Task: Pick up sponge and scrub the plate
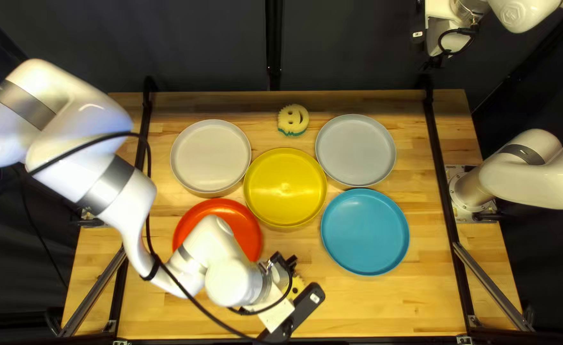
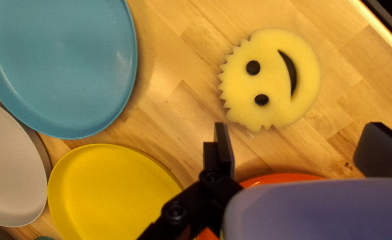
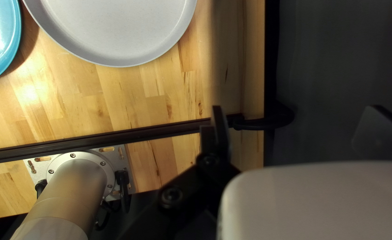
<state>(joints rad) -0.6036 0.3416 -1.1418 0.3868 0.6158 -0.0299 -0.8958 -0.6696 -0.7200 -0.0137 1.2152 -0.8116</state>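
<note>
Closing too soon, my left gripper [image 2: 300, 129], its fingers spread near the all-yellow sponge [image 2: 274, 80], could catch only the toothed edge [image 2: 225, 84] and nudge it away.

In the top left view the left gripper [image 1: 275, 283] partly hides the yellow sponge [image 1: 297, 285] beneath it, its arm the red plate [image 1: 238, 216] beside it. Well off from the left gripper, its wrist view cuts off a green sliver [image 2: 44, 238], too small to tell.

we look down aslant from above the table's near edge [image 1: 390, 329]
closer in both wrist views; all share the blue plate [image 1: 365, 232]
</note>
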